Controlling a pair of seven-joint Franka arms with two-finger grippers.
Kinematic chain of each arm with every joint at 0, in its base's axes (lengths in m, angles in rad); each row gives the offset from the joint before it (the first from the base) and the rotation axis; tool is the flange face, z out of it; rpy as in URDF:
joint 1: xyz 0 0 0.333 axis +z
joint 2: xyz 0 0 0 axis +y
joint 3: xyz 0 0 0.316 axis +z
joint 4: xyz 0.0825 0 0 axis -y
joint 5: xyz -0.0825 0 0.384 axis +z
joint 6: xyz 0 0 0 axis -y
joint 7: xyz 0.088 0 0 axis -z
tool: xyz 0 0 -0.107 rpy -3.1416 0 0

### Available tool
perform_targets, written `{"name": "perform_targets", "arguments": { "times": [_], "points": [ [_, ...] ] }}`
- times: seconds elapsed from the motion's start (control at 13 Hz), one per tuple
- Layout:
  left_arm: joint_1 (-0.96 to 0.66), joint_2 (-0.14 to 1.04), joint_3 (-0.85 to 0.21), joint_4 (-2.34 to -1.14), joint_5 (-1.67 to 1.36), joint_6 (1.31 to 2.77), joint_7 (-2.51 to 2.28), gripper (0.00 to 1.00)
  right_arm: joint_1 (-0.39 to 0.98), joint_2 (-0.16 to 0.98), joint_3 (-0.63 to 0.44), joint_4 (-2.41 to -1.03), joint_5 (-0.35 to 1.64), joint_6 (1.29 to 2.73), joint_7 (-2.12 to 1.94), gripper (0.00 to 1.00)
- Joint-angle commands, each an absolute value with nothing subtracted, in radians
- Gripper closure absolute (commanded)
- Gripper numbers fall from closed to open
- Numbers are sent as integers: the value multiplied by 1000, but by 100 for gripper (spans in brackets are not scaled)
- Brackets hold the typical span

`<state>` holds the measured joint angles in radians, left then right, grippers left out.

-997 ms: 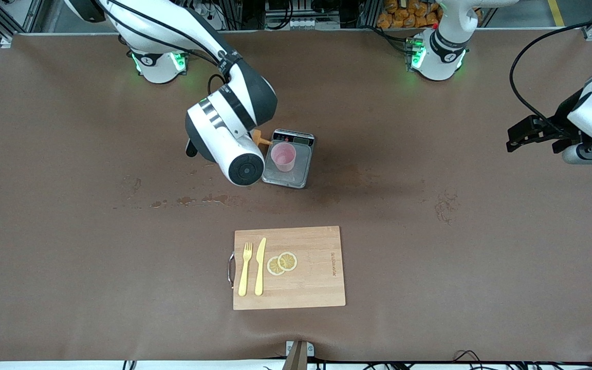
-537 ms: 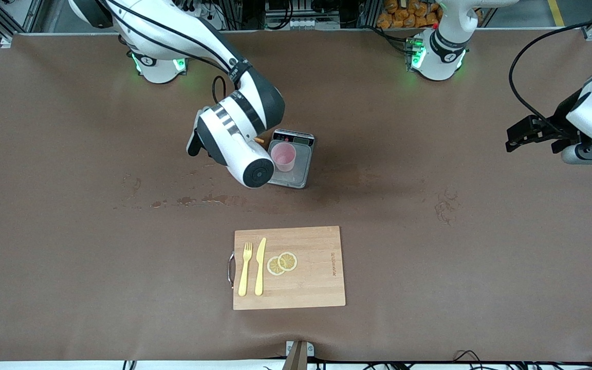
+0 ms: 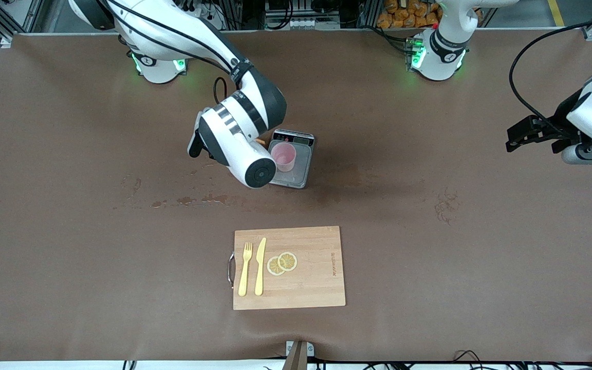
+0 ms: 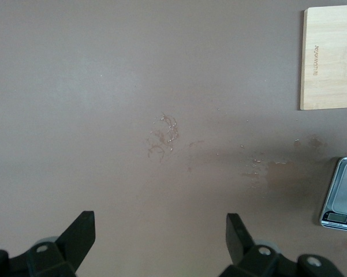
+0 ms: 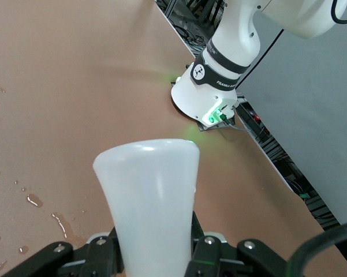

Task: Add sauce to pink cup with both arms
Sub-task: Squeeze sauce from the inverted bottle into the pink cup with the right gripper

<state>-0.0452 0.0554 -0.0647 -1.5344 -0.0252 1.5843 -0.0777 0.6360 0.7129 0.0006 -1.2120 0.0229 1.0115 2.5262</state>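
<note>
The right pincer point(image 5: 156, 254), clamped on the sauce bottle point(image 5: 147, 202), has turned slightly beside the pink cup point(image 3: 283, 156); the left pincer point(image 4: 161, 242) waits apart; a cutting board point(image 3: 289, 267) lies nearer.

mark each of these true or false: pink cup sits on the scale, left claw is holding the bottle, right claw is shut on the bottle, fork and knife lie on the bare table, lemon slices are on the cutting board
1. The pink cup sits on the grey scale. True.
2. The left claw holds the squeeze bottle. False: it is open and empty, waiting over bare table toward the left arm's end.
3. The right claw is shut on the squeeze bottle. True; it is beside the cup, mostly hidden by the arm in the front view.
4. The fork and knife lie on the bare table. False: both lie on the wooden cutting board.
5. Two lemon slices lie on the cutting board. True.
</note>
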Motion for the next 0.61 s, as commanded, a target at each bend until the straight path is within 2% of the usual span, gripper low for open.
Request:
{"name": "perform_targets", "arguments": {
  "times": [0.0, 0.54],
  "points": [
    [-48, 41, -61, -1542, -28, 1575, -71, 0, 652, 727, -6, -1180, 6, 1002, 2514, 100],
    [-48, 43, -61, -1542, -28, 1575, -71, 0, 652, 729, -6, -1180, 6, 1002, 2502, 100]
  ]
}}
